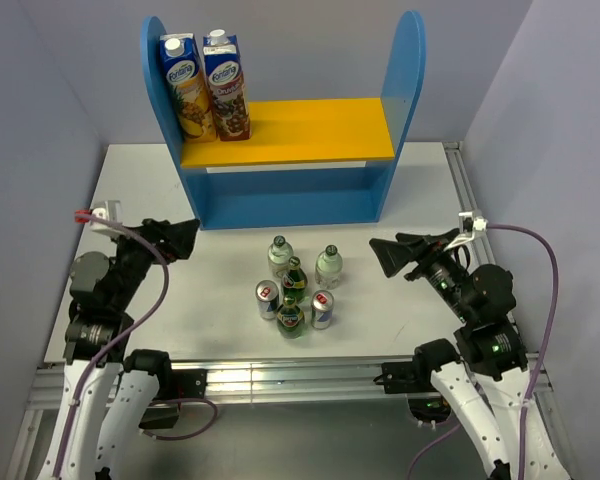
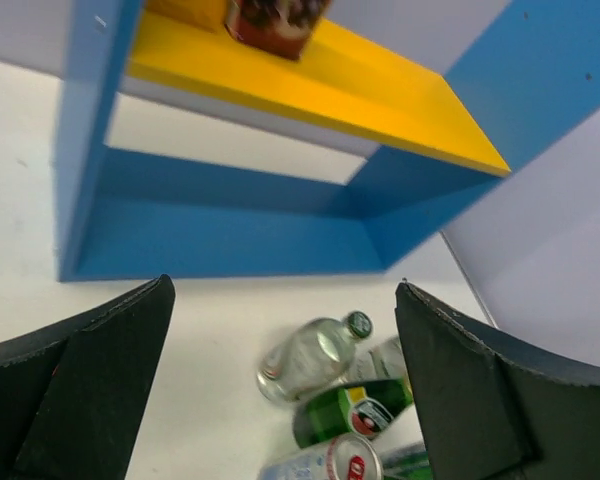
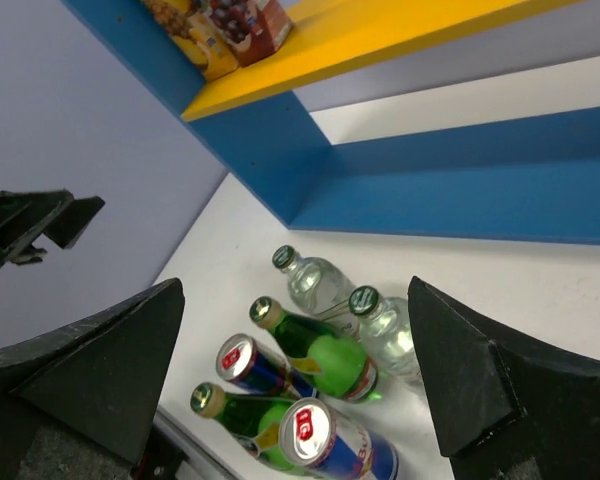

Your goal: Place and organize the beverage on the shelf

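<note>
The six drinks stand upright in a cluster on the white table in front of the shelf: two clear bottles [image 1: 280, 255] [image 1: 328, 266], two green bottles [image 1: 295, 276] [image 1: 291, 316] and two silver-blue cans [image 1: 267, 299] [image 1: 322, 309]. They also show in the right wrist view, clear bottle [image 3: 315, 282], green bottle [image 3: 330, 355], can [image 3: 325, 438]. The blue shelf [image 1: 280, 200] with its yellow board [image 1: 310, 130] stands at the back. My left gripper [image 1: 185, 238] is open and empty, left of the cluster. My right gripper [image 1: 385, 255] is open and empty, right of it.
Two tall blue juice cartons [image 1: 188, 85] [image 1: 226, 82] stand on the left end of the yellow board. The lower shelf bay [image 2: 230, 235] holds nothing. Walls close in on both sides, and the table's metal frame rail [image 1: 280, 375] runs along the near edge.
</note>
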